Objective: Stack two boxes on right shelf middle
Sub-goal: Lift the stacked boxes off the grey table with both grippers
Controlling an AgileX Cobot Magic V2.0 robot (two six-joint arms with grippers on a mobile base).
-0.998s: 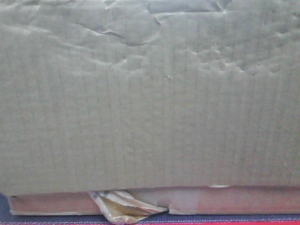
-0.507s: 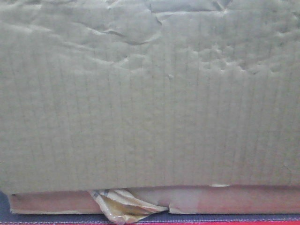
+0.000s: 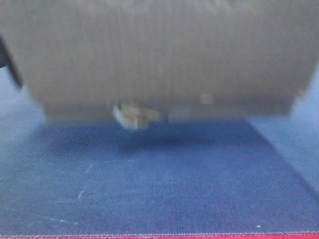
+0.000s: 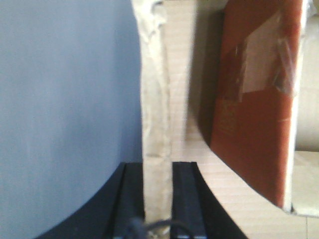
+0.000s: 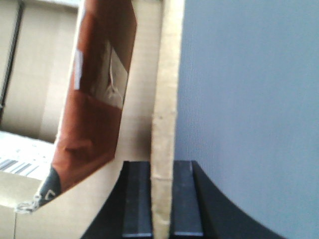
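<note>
Okay, I am holding the box [image 3: 159,55] from both sides at once. My left tool [image 4: 158,169] is pinching one upright cardboard wall, with a black finger pressing on each face of it. My right tool [image 5: 162,167] is clamping another wall the same way, so both are pressed tight onto cardboard. In the front view the box is filling the upper half, badly blurred. Its bottom edge is hanging clear of the blue textured counter [image 3: 159,189], with a soft shadow lying on the counter right under it. A crumpled tape scrap [image 3: 130,115] is dangling from that bottom edge, left of centre. A red strip [image 3: 159,237] is running along the near edge of the counter. A dark shape [image 3: 9,62] is sitting at the left edge beside the box, too blurred to identify. Both wrist views are looking along the pinched walls, showing blue-grey counter on the outer side and the open box interior on the inner side. Inside, an orange-brown panel [image 4: 249,124] is leaning at an angle, carrying a pale patch under clear film. I cannot tell whether it is a flap or a loose item.
</note>
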